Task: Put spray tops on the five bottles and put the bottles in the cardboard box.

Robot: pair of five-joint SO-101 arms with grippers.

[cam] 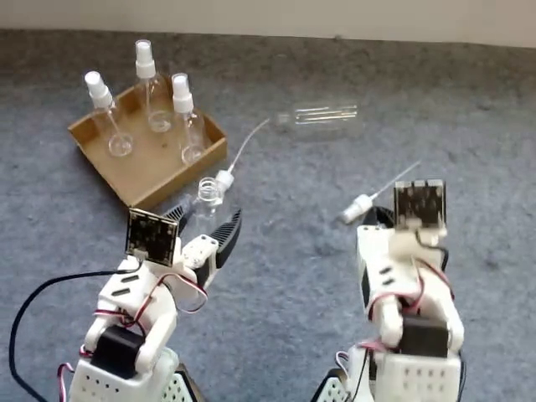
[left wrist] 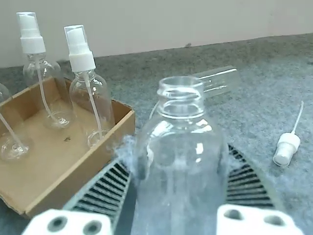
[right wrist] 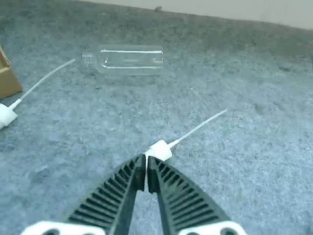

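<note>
- Grey, nubby carpet-like fabric covers the tabletop (cam: 293, 276), with a pale wall along the far edge.
- Done so far, by my judgement: three capped bottles (cam: 151, 92) stand upright in the cardboard box (cam: 92, 138) at the far left, each with a white spray top and its thin dip tube inside.
- Left to do: two bottles need tops and must then go into the box.
- One is the uncapped bottle (left wrist: 181, 147), upright just near of the box. My left jaws (cam: 203, 213) sit on either side of its round body and, as far as I can tell, press on it.
- A loose spray top (cam: 224, 178) lies just beside that bottle, its long tube pointing far and right.
- The other is the lying bottle (right wrist: 131, 58), on its side at the far middle, well apart from both arms.
- My right jaws (right wrist: 146, 159) are closed, holding nothing, with their tips clear of a second spray top (right wrist: 159, 149) that lies on the fabric.
- The bottles are clear, smooth, hard and round-shouldered with threaded necks, so likely slippery. The box is shallow, matte brown card. My jaws are black and ribbed.
</note>
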